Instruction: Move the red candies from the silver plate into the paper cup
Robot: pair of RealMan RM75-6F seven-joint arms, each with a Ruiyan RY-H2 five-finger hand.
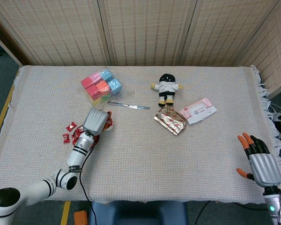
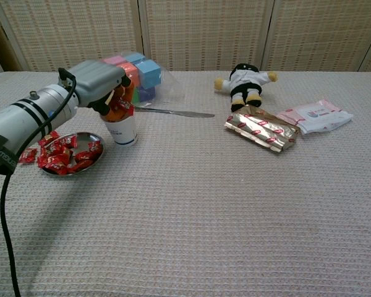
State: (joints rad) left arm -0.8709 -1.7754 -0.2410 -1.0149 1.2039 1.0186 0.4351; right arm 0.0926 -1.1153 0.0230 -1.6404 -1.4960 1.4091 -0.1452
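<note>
A white paper cup [image 2: 123,131] stands just right of the silver plate [image 2: 99,154]. Several red candies [image 2: 65,154] are heaped on the plate, and two more loose candies [image 1: 71,126] lie on the cloth to its left. My left hand [image 2: 102,83] hovers over the cup, its fingertips [image 2: 122,104] at the cup's mouth pinching a red candy. In the head view the left hand [image 1: 95,121] hides most of the cup. My right hand [image 1: 260,164] is open, fingers spread, near the table's front right corner, far from the candies.
A bag of coloured blocks [image 1: 101,86] lies behind the cup, with a table knife [image 1: 129,106] beside it. A small doll [image 1: 167,87], a foil packet [image 1: 170,120] and a wipes pack [image 1: 199,110] sit at centre right.
</note>
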